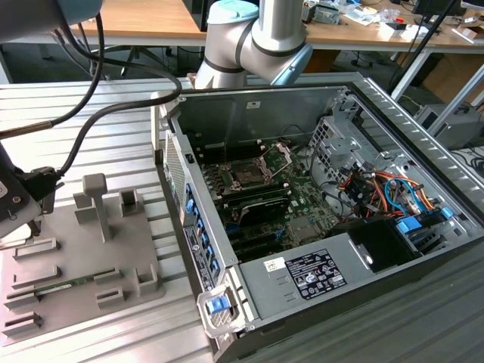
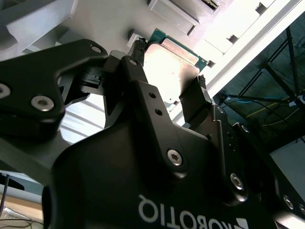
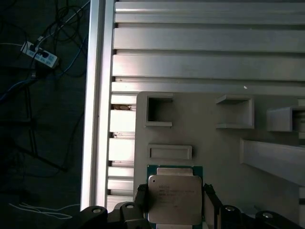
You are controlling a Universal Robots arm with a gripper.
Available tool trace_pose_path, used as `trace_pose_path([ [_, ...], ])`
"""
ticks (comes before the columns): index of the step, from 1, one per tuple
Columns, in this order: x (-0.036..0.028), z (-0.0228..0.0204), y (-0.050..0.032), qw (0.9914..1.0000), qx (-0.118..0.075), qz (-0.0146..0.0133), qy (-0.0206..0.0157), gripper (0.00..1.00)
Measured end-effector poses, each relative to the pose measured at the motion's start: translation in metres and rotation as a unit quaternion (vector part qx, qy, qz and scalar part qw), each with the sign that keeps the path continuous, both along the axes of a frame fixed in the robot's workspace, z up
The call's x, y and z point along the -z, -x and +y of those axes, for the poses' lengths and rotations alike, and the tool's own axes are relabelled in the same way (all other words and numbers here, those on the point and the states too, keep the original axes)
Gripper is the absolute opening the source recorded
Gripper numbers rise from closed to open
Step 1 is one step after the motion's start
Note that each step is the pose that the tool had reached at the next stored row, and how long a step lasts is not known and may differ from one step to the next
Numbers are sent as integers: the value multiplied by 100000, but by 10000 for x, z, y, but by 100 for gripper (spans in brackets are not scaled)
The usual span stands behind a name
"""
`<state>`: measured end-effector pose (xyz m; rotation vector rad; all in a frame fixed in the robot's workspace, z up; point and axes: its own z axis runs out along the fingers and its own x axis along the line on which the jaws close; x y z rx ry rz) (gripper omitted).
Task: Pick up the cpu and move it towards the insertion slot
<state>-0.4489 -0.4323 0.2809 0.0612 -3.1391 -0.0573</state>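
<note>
Over the grey plastic tray (image 3: 214,157), well apart from the square metal-framed insertion slot (image 1: 248,174), closed with the black gripper (image 2: 169,64) on 2 opposite edges of the small flat silvery-topped square cpu (image 3: 174,200). Probably light, stiff, fragile underneath; best held by those edges.

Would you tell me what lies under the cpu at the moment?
The grey tray lies under the cpu, which is held between the fingers of the tool. The patch directly beneath it is covered.
</note>
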Motion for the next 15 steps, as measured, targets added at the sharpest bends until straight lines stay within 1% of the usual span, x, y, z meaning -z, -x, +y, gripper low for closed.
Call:
trace_pose_path([
  [15,-56,0,0,100000,-2,-5,-6,55],
])
